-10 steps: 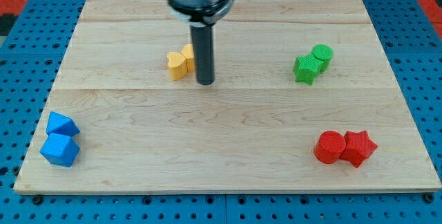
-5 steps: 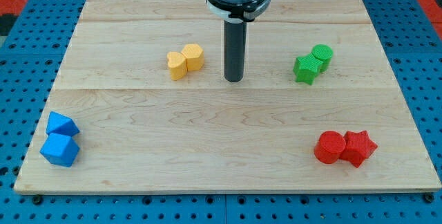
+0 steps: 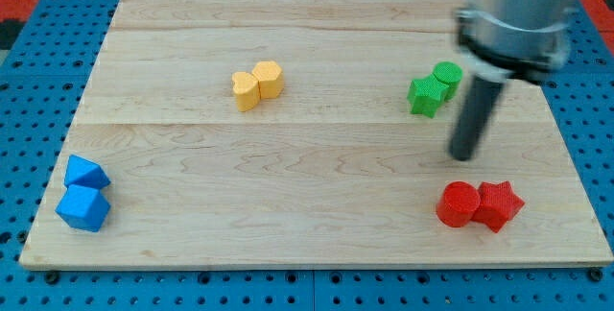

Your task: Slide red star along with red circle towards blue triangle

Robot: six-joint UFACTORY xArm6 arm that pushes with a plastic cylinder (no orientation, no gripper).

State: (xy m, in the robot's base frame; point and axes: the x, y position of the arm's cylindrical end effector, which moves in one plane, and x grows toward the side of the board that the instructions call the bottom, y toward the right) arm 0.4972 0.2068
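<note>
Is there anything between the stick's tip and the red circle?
No. In the camera view, only bare wood lies between my tip and the red circle.

The arm's round housing [image 3: 523, 9] is showing up smeared and soft-edged, and the view's top edge is cutting off its upper part, so nothing above it is appearing. The dark rod [image 3: 476, 114] beneath it is blurring as well, leaving the outline of my tip [image 3: 463, 156] vague just above the red circle [image 3: 458, 203]. The housing is standing in front of part of the wooden board [image 3: 317, 205] near its far right corner. The green star is hiding part of the green cylinder it is touching. The blue pegboard [image 3: 24, 71] around the board is running out past every edge.
</note>
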